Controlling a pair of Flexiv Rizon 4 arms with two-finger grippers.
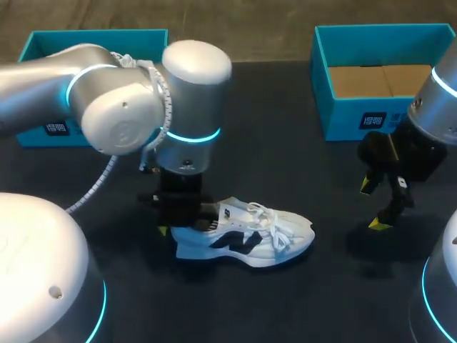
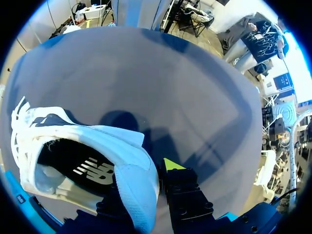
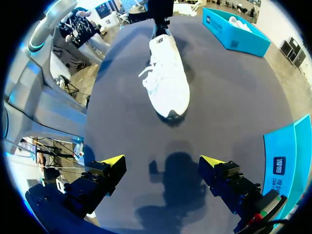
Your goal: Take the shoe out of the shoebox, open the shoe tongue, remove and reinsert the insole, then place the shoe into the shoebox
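A white sneaker [image 1: 250, 239] with dark side marks is held just above the black table, toe pointing right, laces loose. My left gripper [image 1: 182, 223] comes down on its heel and is shut on the heel collar. In the left wrist view the heel [image 2: 139, 187] sits between the fingers [image 2: 170, 165], and the dark insole [image 2: 90, 170] shows inside the shoe. My right gripper [image 1: 373, 205] hangs open above the table, right of the toe, holding nothing. From the right wrist the sneaker [image 3: 168, 78] is ahead of the open right gripper [image 3: 163, 161].
A blue shoebox [image 1: 371, 118] with a brown floor stands at the back right, behind my right gripper. A second blue box [image 1: 43, 44] stands at the back left behind my left arm, with something white in it [image 3: 239, 22]. Bare tabletop lies in front of the shoe.
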